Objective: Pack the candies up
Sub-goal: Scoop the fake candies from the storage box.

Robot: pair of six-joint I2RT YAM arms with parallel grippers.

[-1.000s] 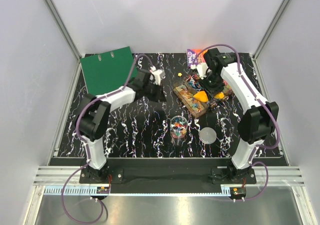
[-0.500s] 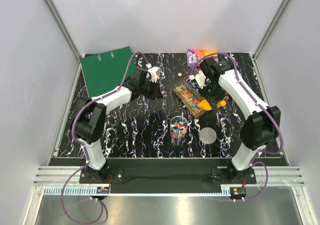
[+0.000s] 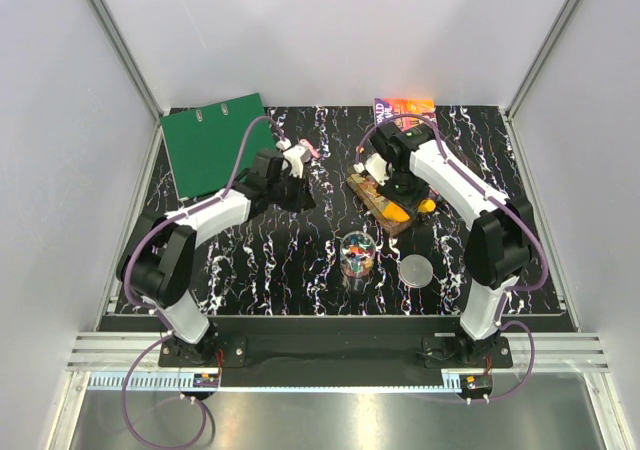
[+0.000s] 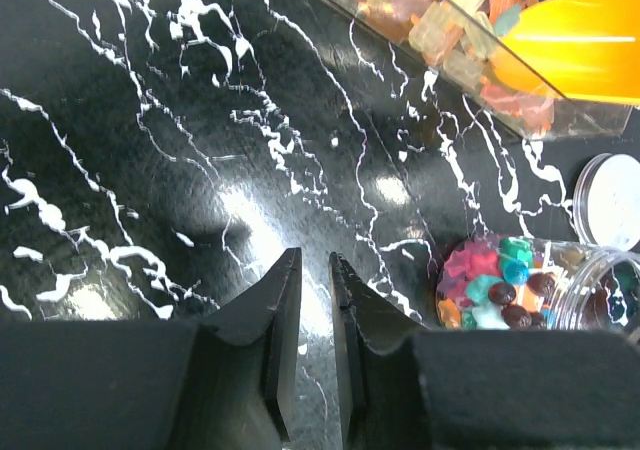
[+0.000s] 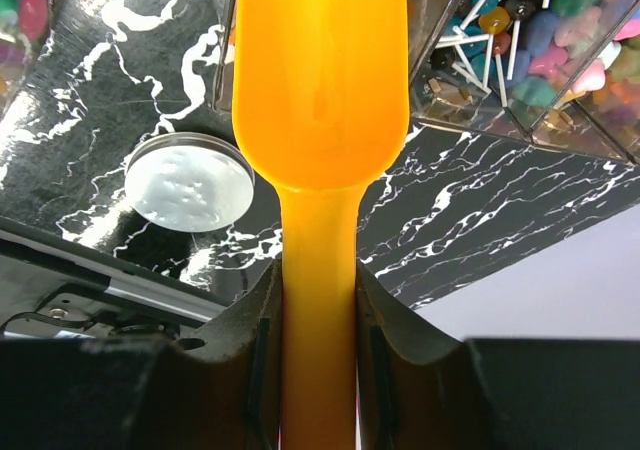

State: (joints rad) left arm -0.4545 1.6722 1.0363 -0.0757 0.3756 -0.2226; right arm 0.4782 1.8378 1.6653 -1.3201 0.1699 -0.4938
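**Candies in tray and jar, scoop clamped in right pincer**

The candies (image 5: pixel 545 30) lie mixed in the compartments of a clear tray (image 4: pixel 400 15), right of centre on the worktop (image 4: pixel 150 120). Some are on sticks. More of them sit in an open clear jar (image 4: pixel 600 290) on the near side of the tray. A round white lid (image 3: pixel 417 270) lies flat to the right of the jar, apart from it.

The bowl of a yellow scoop (image 5: pixel 320 80) is over the tray's near end; contact with the sweets cannot be told. The right pincer (image 5: pixel 318 280) is clamped on the scoop's handle.

The left pincer (image 4: pixel 312 270) has its fingers almost together with only a thin slit between them, and nothing is held. It hangs over bare worktop left of the tray and jar.

A green binder (image 3: pixel 213 142) lies at the far left corner. A purple-and-orange book (image 3: pixel 402 107) sits at the far edge behind the tray.
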